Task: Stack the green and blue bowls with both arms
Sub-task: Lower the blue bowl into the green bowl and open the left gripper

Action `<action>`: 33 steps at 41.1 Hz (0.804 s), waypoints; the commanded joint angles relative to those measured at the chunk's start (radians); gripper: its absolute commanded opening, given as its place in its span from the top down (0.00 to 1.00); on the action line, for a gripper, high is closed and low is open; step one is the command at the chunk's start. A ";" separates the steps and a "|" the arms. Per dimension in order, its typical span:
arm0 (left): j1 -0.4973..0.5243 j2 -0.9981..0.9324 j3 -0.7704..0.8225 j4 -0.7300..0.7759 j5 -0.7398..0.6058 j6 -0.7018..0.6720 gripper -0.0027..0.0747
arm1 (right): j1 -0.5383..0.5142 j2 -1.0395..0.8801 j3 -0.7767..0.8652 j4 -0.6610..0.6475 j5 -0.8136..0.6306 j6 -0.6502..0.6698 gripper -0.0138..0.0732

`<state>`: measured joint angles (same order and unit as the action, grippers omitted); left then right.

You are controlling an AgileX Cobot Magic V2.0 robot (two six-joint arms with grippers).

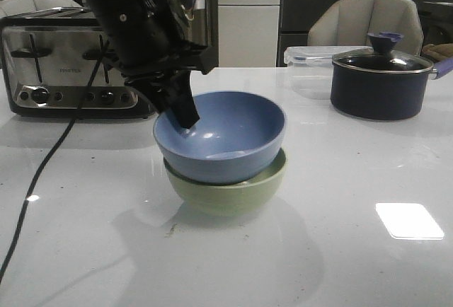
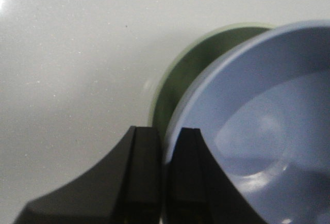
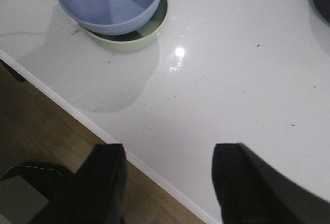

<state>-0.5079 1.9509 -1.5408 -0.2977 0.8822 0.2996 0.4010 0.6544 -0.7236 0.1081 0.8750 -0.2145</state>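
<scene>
The grey-blue bowl (image 1: 226,137) sits slightly tilted inside the sage green bowl (image 1: 233,190) at the middle of the white table. My left gripper (image 1: 185,117) reaches down from the upper left and is shut on the blue bowl's left rim. In the left wrist view the gripper (image 2: 166,146) has one finger inside the blue bowl (image 2: 258,105) and one outside, with the green bowl (image 2: 201,64) below. My right gripper (image 3: 167,182) is open and empty over the table's front edge, away from the blue bowl (image 3: 108,2) and the green bowl (image 3: 129,42).
A chrome toaster (image 1: 64,66) stands at the back left. A dark navy pot with a glass lid (image 1: 382,84) and a clear container (image 1: 311,59) stand at the back right. The table's front edge (image 3: 77,113) runs under my right gripper.
</scene>
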 commanded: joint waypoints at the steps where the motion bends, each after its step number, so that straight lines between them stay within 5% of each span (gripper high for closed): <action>1: -0.007 -0.045 -0.035 -0.020 -0.063 -0.017 0.83 | 0.002 -0.002 -0.027 0.010 -0.069 0.002 0.28; 17: -0.007 -0.039 -0.037 -0.031 -0.056 -0.017 0.44 | 0.002 -0.002 -0.027 0.010 -0.069 0.002 0.28; 33: -0.019 -0.218 -0.018 -0.020 0.022 -0.017 0.44 | 0.002 -0.002 -0.027 0.010 -0.069 0.002 0.28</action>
<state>-0.5122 1.8594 -1.5564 -0.3003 0.9274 0.2910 0.4010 0.6544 -0.7229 0.1081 0.8750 -0.2145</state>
